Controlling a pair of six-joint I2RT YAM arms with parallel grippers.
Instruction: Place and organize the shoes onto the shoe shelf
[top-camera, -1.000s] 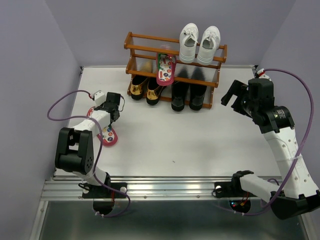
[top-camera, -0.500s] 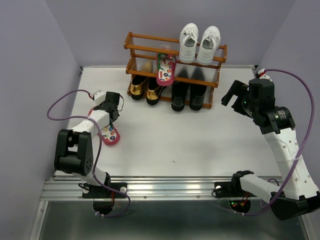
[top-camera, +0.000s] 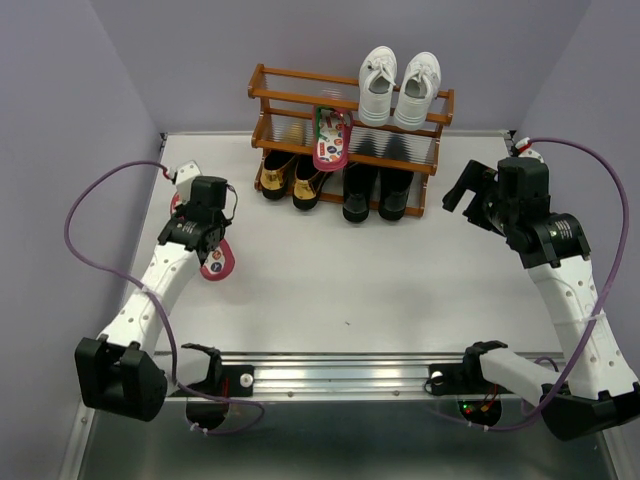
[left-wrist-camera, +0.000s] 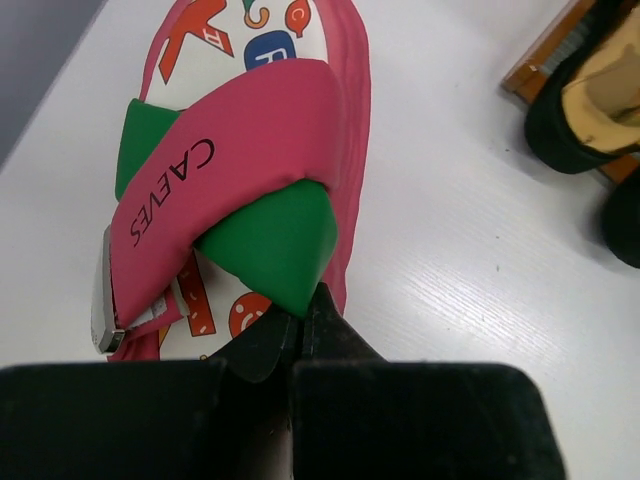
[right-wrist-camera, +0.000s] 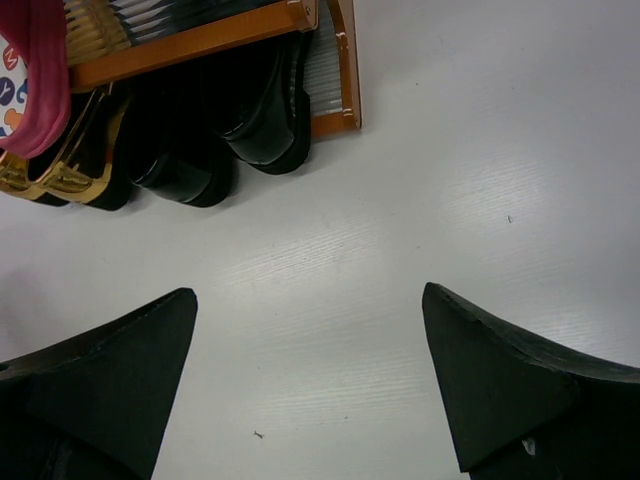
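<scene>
A pink flip-flop (left-wrist-camera: 240, 150) with a white patterned footbed hangs over the table's left (top-camera: 216, 262). My left gripper (left-wrist-camera: 303, 310) is shut on the tip of its green strap, above it (top-camera: 205, 210). The sole is off the table. The orange-brown shoe shelf (top-camera: 300, 100) stands at the back. It holds white sneakers (top-camera: 398, 85) on top, the other pink flip-flop (top-camera: 331, 138) tilted on the middle tier, and gold loafers (top-camera: 290, 178) and black boots (top-camera: 378, 192) below. My right gripper (top-camera: 470, 190) hangs open and empty right of the shelf (right-wrist-camera: 308, 295).
Purple walls close in the table on the left, back and right. A metal rail (top-camera: 340, 375) runs along the near edge by the arm bases. In the right wrist view the boots (right-wrist-camera: 250, 120) and the shelf's corner post (right-wrist-camera: 345, 70) lie just ahead.
My left jaws have closed on the flip-flop's strap. The left wrist has shifted slightly left, and its elbow has swung down toward the near edge. The right arm has stayed still.
</scene>
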